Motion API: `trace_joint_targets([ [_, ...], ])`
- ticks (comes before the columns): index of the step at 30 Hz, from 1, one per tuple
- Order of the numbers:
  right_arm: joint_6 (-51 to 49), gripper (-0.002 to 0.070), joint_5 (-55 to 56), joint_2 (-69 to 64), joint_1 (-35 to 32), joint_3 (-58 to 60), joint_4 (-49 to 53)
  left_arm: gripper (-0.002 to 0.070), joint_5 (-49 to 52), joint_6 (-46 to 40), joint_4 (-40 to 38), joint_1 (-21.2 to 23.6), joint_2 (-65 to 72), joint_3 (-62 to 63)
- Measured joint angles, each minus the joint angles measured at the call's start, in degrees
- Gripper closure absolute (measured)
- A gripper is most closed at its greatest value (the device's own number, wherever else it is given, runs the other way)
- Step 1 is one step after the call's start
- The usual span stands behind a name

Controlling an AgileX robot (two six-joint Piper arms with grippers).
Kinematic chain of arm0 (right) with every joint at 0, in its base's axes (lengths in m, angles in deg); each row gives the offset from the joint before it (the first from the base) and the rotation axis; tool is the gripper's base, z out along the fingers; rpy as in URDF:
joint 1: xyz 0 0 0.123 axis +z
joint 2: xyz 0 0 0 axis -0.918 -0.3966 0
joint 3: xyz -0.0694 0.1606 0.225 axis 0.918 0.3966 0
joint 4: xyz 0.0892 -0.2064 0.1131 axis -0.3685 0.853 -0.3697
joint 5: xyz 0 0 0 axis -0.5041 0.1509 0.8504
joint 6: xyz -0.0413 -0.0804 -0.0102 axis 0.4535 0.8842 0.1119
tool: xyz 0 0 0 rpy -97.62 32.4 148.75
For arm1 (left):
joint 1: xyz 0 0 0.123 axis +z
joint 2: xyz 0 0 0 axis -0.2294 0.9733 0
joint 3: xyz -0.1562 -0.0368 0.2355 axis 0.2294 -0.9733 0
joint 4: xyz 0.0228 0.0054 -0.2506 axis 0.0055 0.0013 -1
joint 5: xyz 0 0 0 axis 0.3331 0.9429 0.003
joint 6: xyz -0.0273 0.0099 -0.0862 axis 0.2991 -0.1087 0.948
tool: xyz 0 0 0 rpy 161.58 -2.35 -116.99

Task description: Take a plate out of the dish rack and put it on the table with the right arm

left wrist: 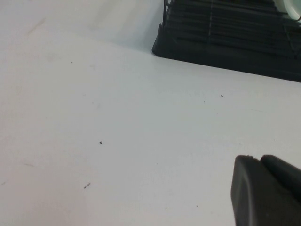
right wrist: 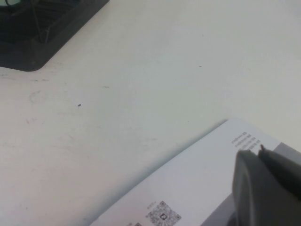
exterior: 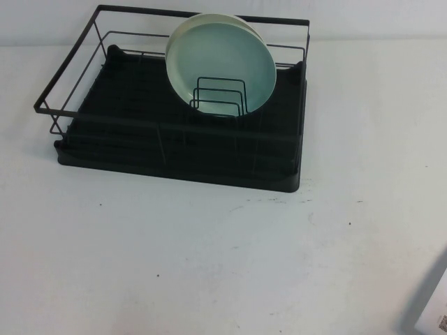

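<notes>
The pale mint-green plate (exterior: 222, 59) stands on edge in the black wire dish rack (exterior: 140, 139), leaning against the upright dividers (exterior: 220, 94). A cream-white plate (exterior: 253, 29) stands right behind it. The rack sits at the back of the white table (exterior: 209, 265). Neither arm shows in the high view. My right gripper (right wrist: 257, 151) is shut and empty, low over a white printed panel, far from the rack corner (right wrist: 42, 28). My left gripper (left wrist: 258, 159) is shut and empty above bare table, with the rack base (left wrist: 225, 42) ahead of it.
A white panel with a QR code (right wrist: 188, 179) lies under the right gripper; its corner shows at the table's front right (exterior: 436, 307). A few small dark specks (exterior: 157, 275) dot the table in front of the rack.
</notes>
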State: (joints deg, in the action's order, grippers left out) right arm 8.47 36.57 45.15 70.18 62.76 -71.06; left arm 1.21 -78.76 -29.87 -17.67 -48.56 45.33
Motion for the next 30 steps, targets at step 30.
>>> trace_joint_targets([
  [30,-7.42,0.0694,29.98,0.0,0.0,0.0,-45.3,0.068,0.0,0.0,0.0,0.0,0.0,0.0],
])
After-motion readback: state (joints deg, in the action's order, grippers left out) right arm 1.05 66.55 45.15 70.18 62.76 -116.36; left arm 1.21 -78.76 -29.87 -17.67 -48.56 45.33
